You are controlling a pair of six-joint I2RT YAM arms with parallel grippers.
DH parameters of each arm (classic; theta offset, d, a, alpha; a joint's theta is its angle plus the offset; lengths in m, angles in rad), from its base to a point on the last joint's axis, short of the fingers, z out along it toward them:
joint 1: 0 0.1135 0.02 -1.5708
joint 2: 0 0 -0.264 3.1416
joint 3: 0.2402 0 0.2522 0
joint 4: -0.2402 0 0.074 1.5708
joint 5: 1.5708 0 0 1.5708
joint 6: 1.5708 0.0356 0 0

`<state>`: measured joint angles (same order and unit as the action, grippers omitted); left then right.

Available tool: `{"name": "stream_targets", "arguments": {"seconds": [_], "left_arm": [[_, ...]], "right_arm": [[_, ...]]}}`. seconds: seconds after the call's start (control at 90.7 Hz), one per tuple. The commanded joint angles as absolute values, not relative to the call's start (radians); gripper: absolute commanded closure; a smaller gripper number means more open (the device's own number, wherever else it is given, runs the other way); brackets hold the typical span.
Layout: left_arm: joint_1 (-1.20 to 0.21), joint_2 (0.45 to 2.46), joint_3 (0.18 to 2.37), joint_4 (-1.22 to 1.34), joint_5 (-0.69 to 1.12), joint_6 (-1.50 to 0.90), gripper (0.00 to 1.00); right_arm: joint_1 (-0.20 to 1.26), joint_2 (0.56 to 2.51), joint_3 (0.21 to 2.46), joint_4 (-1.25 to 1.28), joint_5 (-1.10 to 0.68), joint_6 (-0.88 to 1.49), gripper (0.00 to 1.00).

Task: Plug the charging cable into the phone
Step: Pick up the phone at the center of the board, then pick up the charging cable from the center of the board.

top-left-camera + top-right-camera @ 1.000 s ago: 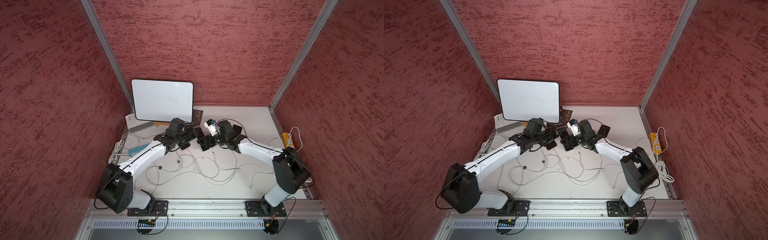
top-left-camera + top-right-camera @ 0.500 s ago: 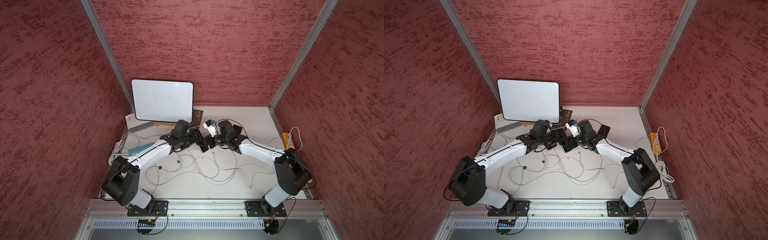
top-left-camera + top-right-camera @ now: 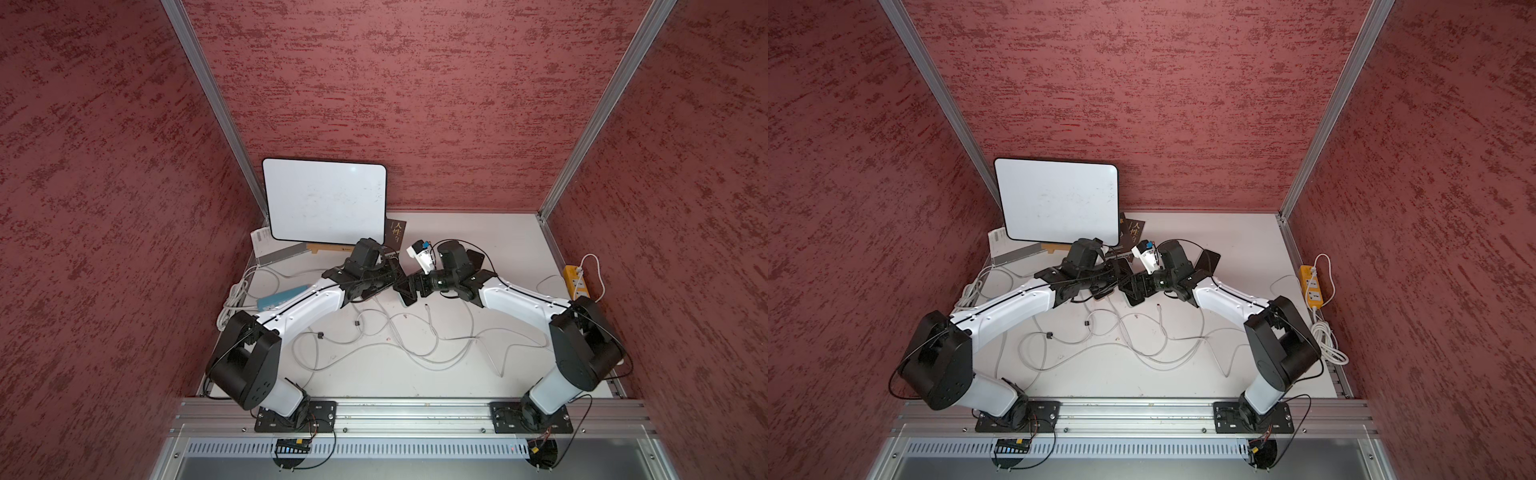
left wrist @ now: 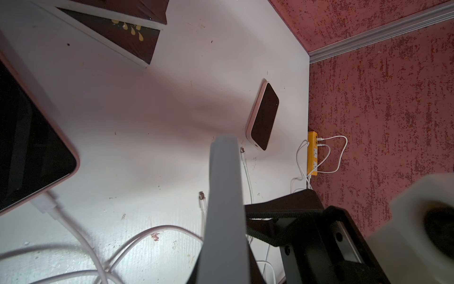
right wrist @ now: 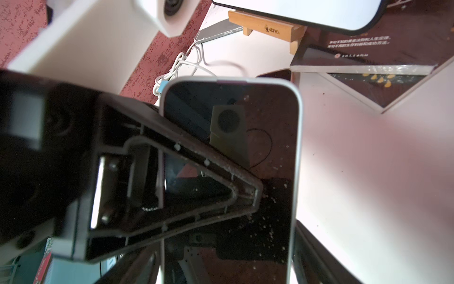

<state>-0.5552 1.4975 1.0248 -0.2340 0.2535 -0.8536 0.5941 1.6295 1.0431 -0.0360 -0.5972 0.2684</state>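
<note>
Right wrist view: the phone (image 5: 270, 147), pale case and dusty dark screen, fills the middle, glass turned toward the camera (whose own reflection shows in it).
Phone's place: up between the two grippers, apparently clear of the table (image 3: 415, 386), in front of the whiteboard (image 3: 326, 201); in both top views the grippers hide nearly all of it.
Left gripper (image 5: 256, 194): clamped on the phone from one long side, a black ribbed finger (image 5: 196, 153) lying flat across the screen with its tip past mid-glass; the partner finger is hidden behind the phone.
Right gripper (image 3: 406, 289): jaws wide, closed across the phone's width at the end nearest its wrist; one of its own fingers (image 5: 319, 253) lies against the case edge (the other is mostly out of frame).
Charging cable (image 4: 246, 169): white, slack on the table, free plug end near a second phone (image 4: 264, 114) but not touching it; more white leads (image 3: 415, 353) sprawl between the arm bases.
Left wrist view: a blurred grey wedge (image 4: 224, 209) runs up the middle (finger or phone edge, I cannot tell); on the table a third pink-rimmed device (image 4: 29, 147) lies flat with a white plug (image 4: 43, 205) butted against its edge.
Surroundings: dark book (image 3: 395, 232) behind the grippers, yellow power strip (image 3: 575, 282) at the table's right edge.
</note>
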Motion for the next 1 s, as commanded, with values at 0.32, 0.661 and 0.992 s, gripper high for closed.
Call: {"name": "stream_targets", "arguments": {"seconds": [0.32,0.661,0.992], "left_arm": [[-0.317,1.252,0.901,-0.408,0.127,-0.819,1.00],[-0.298,1.216,0.841,-0.385,0.147,-0.807,1.00],[-0.298,1.211,0.835,-0.384,0.156,-0.806,1.00]], "right_arm": [[0.585,1.503,1.044,-0.374,-0.136,0.340,0.21],[0.587,1.636,1.070,-0.521,-0.077,0.351,0.32],[0.636,1.755,1.105,-0.547,-0.068,0.354,0.54]]}}
